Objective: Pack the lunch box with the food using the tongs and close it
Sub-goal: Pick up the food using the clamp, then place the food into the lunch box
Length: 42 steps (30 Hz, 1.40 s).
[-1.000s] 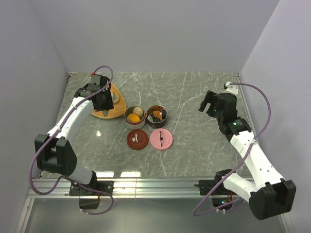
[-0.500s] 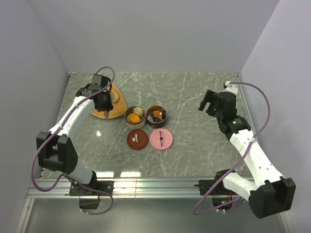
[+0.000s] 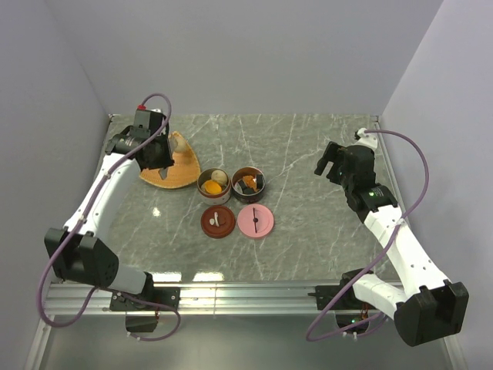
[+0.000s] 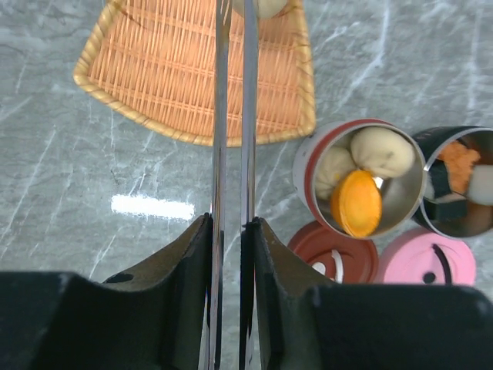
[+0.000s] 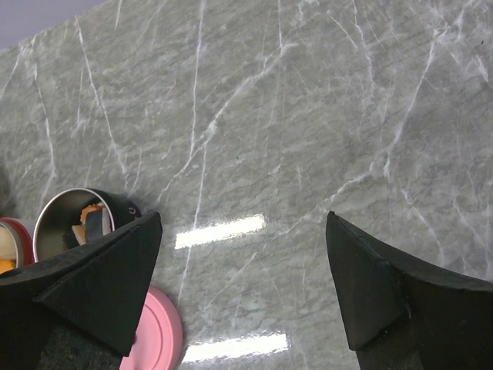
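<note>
My left gripper [image 4: 231, 223] [image 3: 154, 150] is shut on the tongs [image 4: 233, 116], whose two thin metal arms run nearly parallel up over the orange wicker plate [image 4: 192, 69]. A beige ball of food [image 4: 263, 6] sits at the tong tips, cut off by the top edge. The red tin [image 4: 308, 166] [image 3: 214, 183] of the lunch box holds two beige dumplings [image 4: 381, 150] and an orange piece [image 4: 356, 202]. Orange chunks and dark rolls [image 4: 456, 173] fill the dark tin [image 3: 248, 180]. My right gripper [image 5: 243, 231] [image 3: 333, 166] hangs open over bare marble.
A red lid [image 3: 217, 222] and a pink lid [image 3: 256, 220] lie flat in front of the two tins. The wicker plate [image 3: 176, 166] sits at the back left near the wall. The right wrist view shows the dark tin [image 5: 85, 220] and the pink lid [image 5: 154, 331] at its left.
The left gripper has squeezed the tongs narrower and the arm has risen a little over the plate. The ball no longer lies on the plate. The right arm is still.
</note>
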Each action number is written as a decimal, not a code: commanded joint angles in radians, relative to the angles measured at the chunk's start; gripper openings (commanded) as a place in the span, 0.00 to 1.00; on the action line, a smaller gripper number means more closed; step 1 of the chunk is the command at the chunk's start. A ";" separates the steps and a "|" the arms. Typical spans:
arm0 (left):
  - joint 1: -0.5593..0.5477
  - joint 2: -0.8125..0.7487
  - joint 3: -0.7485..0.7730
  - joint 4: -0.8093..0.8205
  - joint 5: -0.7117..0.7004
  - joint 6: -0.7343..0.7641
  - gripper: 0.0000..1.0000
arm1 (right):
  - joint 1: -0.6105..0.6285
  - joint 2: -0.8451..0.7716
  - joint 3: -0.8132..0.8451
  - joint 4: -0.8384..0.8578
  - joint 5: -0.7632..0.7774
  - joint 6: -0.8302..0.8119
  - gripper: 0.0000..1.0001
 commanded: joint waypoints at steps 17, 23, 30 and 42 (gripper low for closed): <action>-0.474 -0.075 0.104 -0.094 0.012 -0.189 0.28 | 0.002 -0.092 -0.023 0.006 0.024 0.050 0.93; -0.537 -0.066 0.052 -0.074 0.028 -0.206 0.28 | 0.002 -0.122 -0.037 -0.008 0.033 0.053 0.93; -0.560 -0.037 0.016 -0.059 0.030 -0.218 0.28 | 0.002 -0.148 -0.048 -0.017 0.038 0.054 0.93; -0.608 0.041 0.080 -0.123 -0.082 -0.234 0.28 | 0.002 -0.174 -0.057 -0.028 0.045 0.043 0.93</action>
